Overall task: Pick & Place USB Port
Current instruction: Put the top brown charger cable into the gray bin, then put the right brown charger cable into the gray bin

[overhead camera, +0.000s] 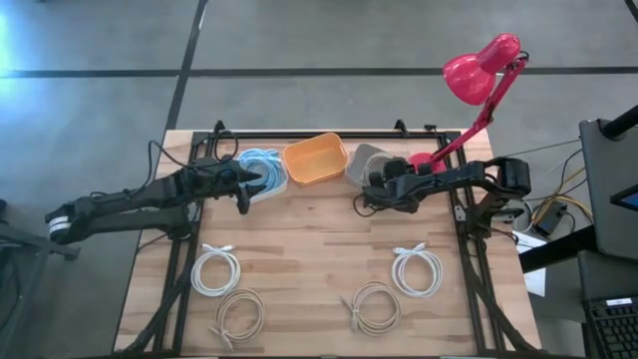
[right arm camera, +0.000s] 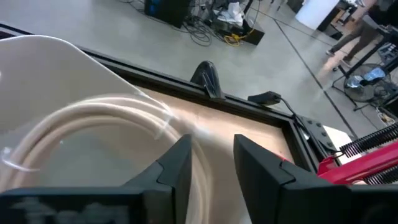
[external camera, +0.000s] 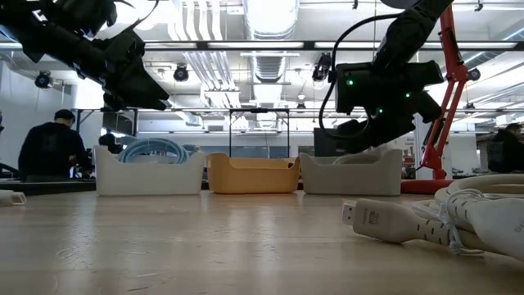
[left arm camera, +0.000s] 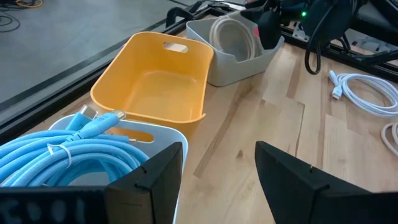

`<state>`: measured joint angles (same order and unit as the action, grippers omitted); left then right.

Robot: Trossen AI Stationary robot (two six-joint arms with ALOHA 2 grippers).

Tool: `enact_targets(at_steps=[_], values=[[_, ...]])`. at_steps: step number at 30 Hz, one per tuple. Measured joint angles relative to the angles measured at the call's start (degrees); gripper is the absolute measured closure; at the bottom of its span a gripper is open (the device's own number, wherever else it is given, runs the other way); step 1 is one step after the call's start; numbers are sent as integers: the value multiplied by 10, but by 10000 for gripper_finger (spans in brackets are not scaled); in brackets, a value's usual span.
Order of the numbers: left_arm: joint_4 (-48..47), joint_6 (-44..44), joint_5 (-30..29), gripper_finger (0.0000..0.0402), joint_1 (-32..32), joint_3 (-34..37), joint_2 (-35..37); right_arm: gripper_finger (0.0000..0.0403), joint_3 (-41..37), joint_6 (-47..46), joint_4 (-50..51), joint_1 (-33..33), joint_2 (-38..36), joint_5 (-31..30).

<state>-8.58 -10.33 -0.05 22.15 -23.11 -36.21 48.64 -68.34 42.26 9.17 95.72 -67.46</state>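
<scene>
A light blue cable [left arm camera: 56, 149] lies coiled in a white bin [overhead camera: 261, 172]. My left gripper [left arm camera: 217, 180] hovers open at that bin's near left corner, also seen as the left gripper [overhead camera: 243, 192]. The orange bin [left arm camera: 152, 78] holds nothing. A beige cable coil [right arm camera: 93, 124] lies in the grey bin [overhead camera: 367, 162]. My right gripper [right arm camera: 211, 168] is open above this coil, touching nothing that I can see, and shows in the low view as the right gripper [external camera: 372, 123] over the grey bin [external camera: 352, 172].
Four coiled cables lie on the near half of the table: white [overhead camera: 216, 269], beige [overhead camera: 239, 314], white and beige, whose plug [external camera: 368, 217] shows close up. A pink lamp [overhead camera: 478, 75] stands at the far right corner. People are in the room behind.
</scene>
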Motion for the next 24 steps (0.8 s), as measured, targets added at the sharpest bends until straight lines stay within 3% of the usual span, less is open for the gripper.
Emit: enact_targets(at_steps=[6,17,24], values=[[0,0,0,195,0,0,0,255,3,23,0,-1,0,12],[0,0,0,195,0,0,0,228,105,252,12,-52,0,203],[0,-2,0,195,0,2,0,233,202,298,98,-127,-1,271]])
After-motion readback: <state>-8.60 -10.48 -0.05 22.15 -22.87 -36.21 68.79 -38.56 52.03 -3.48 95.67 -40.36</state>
